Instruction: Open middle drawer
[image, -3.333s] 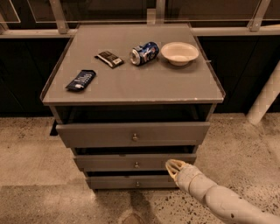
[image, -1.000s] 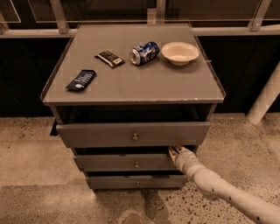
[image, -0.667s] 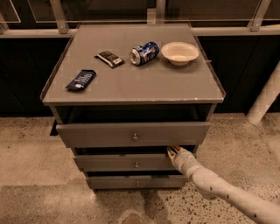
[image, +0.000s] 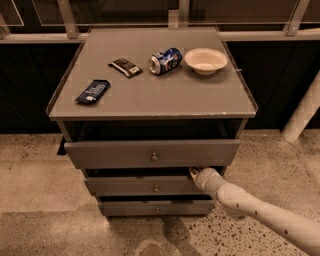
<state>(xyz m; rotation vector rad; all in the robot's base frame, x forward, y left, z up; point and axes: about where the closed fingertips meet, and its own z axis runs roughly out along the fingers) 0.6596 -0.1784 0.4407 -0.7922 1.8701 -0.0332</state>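
The middle drawer (image: 145, 186) is a grey flat front with a small round metal knob (image: 156, 188), set between the wider top drawer (image: 150, 152) and the narrower bottom drawer (image: 155, 207). The top drawer stands pulled out a little, overhanging the middle one. My gripper (image: 195, 173) is at the right end of the middle drawer's top edge, in the dark gap under the top drawer. Its tip is partly hidden there. My white arm (image: 260, 212) reaches in from the lower right.
On the cabinet top (image: 150, 100) lie a blue snack bag (image: 93, 92), a dark snack bag (image: 126, 67), a tipped blue can (image: 165, 60) and a white bowl (image: 205, 60). A white post (image: 302, 112) stands at the right. The floor is speckled stone.
The gripper has moved down and in toward the cabinet, into the gap above the middle drawer's right end. Over the last second it has barely shifted. The drawers look unmoved.
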